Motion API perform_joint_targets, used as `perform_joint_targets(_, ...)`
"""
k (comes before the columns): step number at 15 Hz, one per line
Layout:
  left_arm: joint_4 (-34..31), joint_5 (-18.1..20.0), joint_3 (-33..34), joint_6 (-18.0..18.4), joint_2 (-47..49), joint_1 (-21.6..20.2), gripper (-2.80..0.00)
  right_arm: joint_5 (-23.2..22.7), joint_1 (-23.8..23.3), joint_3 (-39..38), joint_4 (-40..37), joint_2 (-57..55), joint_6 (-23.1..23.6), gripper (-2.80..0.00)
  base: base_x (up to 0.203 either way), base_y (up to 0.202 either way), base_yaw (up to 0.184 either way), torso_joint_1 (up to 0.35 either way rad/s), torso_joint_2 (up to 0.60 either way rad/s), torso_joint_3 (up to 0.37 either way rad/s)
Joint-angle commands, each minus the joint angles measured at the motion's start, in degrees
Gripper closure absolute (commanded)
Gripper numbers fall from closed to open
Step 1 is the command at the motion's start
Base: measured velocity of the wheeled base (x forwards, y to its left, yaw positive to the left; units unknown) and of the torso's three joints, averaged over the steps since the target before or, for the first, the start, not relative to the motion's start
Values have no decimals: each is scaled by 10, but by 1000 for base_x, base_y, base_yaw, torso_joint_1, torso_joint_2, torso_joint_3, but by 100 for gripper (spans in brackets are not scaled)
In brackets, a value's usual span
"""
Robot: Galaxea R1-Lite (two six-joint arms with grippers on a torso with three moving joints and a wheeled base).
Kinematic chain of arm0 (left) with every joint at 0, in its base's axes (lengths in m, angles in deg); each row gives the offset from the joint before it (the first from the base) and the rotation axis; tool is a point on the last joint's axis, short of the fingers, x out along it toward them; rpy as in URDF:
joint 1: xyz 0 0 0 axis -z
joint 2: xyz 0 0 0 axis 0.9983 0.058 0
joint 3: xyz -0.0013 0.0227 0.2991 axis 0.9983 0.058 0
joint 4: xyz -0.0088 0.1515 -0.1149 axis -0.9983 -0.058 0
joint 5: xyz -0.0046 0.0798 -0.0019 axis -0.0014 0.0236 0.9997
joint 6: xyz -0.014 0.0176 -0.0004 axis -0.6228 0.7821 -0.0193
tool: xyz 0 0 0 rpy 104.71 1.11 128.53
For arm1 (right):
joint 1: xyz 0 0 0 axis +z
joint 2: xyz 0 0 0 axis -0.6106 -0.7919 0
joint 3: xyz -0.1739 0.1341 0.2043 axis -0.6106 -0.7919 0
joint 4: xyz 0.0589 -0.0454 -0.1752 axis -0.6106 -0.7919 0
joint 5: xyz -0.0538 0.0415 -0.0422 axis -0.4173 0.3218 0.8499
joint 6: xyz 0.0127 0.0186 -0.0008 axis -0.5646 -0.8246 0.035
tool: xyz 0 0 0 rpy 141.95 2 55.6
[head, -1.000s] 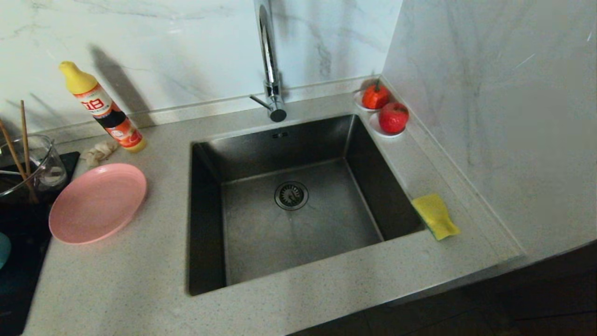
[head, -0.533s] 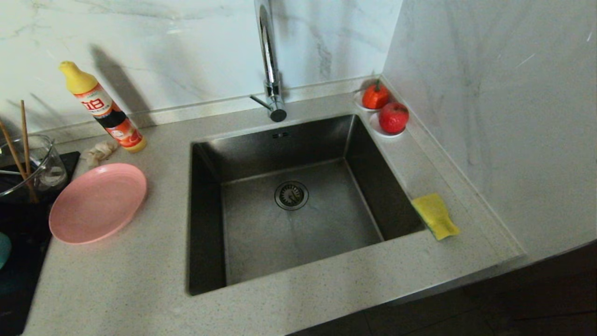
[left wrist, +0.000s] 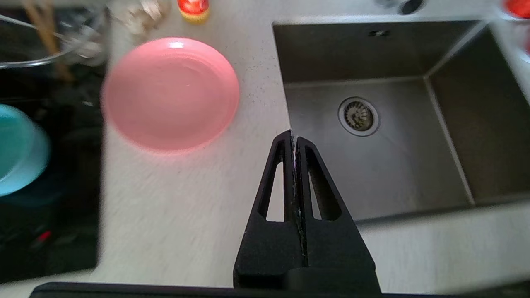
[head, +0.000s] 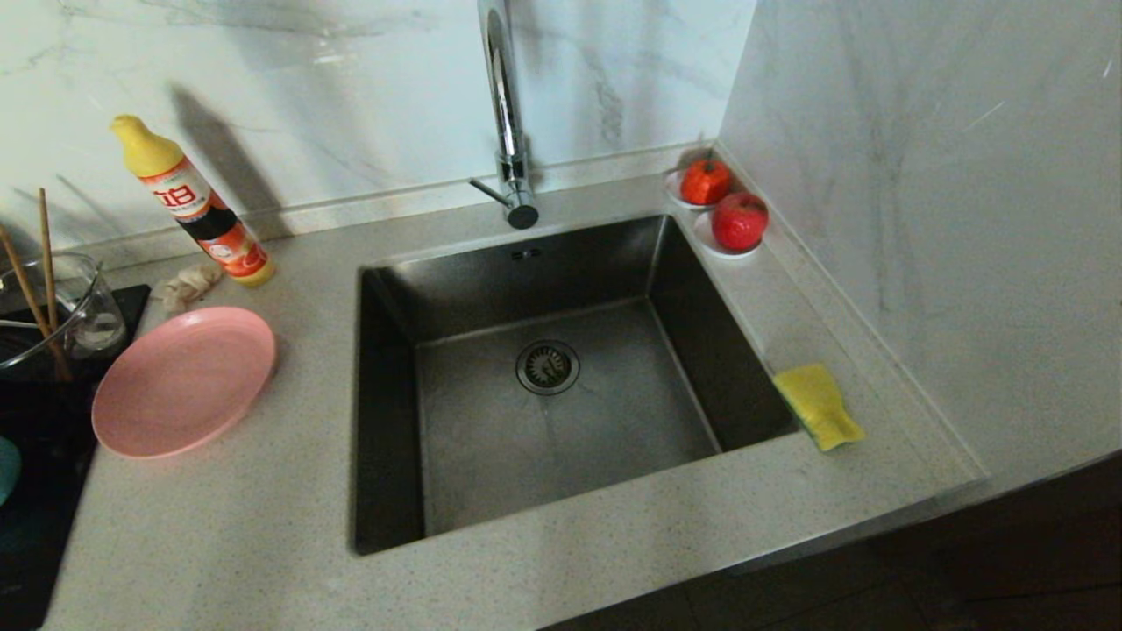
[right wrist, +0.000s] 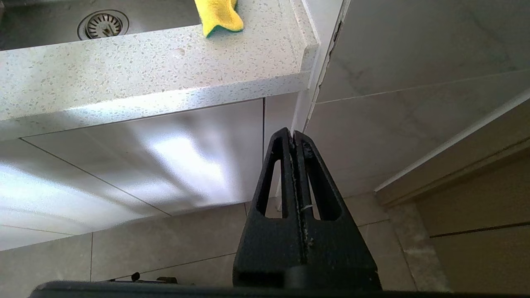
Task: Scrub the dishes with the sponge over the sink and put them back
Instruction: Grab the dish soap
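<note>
The sink point(head: 543, 377) is the reference landmark: a deep, square, dark steel basin set into the speckled countertop point(head: 228, 526), with a round drain strainer point(head: 547, 366) in its floor and a chrome tap point(head: 506, 114) standing at its rear edge. The pink plate point(head: 182, 380) lies flat on the countertop to the left of the sink, near its left rim but not touching it. The teal-blue bowl point(left wrist: 18, 149) sits further left of the plate, on a dark surface point(head: 35, 491); only a sliver of it appears in the head view. The sponge point(head: 818, 405) lies yellow face up on the countertop at the sink's right rim, toward the front corner, with its green face visible along one edge. Behind the plate stand a yellow-capped detergent bottle point(head: 188, 202), a beige rag point(head: 186, 285) and a glass cup point(head: 61, 307) holding chopsticks point(head: 44, 254). Two red fruits on white saucers point(head: 723, 210) occupy the corner behind the sink's right rim. The left gripper point(left wrist: 294, 138) is positioned above the countertop at the sink's left front edge, fingers pressed together and holding nothing. The right gripper point(right wrist: 292, 136) hangs above countertop level, in front of the cabinet, beyond the sink's right front corner, fingers likewise pressed together and empty.
</note>
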Motion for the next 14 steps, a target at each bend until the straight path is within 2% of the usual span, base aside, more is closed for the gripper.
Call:
perform_joint_targets(1,39,-1,-49,-13,199,-14,0,0,0,0,0,0,0,0,0,0,0,0,0,0)
perform_joint_targets(4,156,-7,-72,-20,343,-37,0,0,0,0,0,0,0,0,0,0,0,0,0,0)
perform_joint_targets(7,261,-39,-101,-20,461,-45,0,0,0,0,0,0,0,0,0,0,0,0,0,0)
perform_joint_targets(11,349,-80,-183,-21,582,-48,0,0,0,0,0,0,0,0,0,0,0,0,0,0)
perform_joint_targets(14,393,-120,-224,-23,637,-49,0,0,0,0,0,0,0,0,0,0,0,0,0,0)
